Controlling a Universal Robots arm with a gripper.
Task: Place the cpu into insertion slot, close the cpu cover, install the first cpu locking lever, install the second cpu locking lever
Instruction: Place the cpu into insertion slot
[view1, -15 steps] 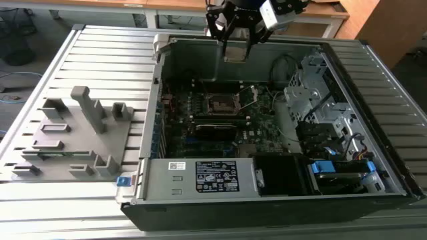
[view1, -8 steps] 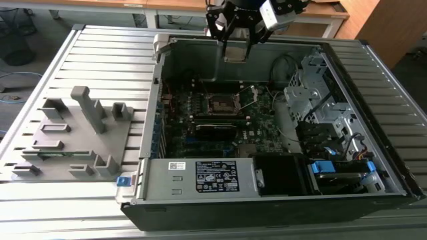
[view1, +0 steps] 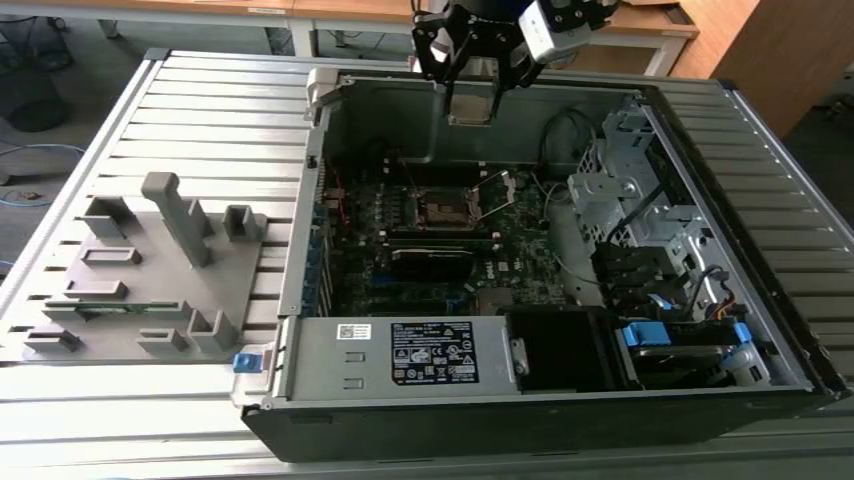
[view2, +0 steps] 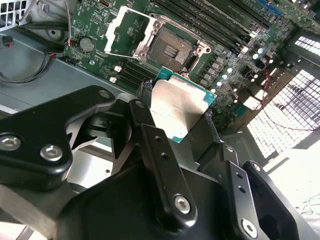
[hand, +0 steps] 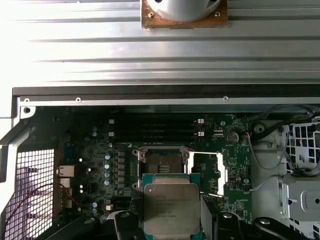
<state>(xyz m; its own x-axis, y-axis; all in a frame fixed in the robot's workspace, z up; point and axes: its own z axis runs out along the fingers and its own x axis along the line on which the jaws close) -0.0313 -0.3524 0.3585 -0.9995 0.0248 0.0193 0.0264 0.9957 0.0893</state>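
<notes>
My gripper hangs above the board in the open computer case, shut on the cpu. In both wrist views the cpu shows its dull silver top and green edge, pinched between two black fingers. Below it on the green board lies the insertion slot, dark, square and bare. The cpu cover, a thin silver frame, stands flipped open beside the slot. The cpu is well above the slot and not touching it.
A grey fixture with upright blocks sits at the exterior view's left on the slatted table. Inside the case are a long black card module, a power supply, a metal drive cage with cables, and memory slots.
</notes>
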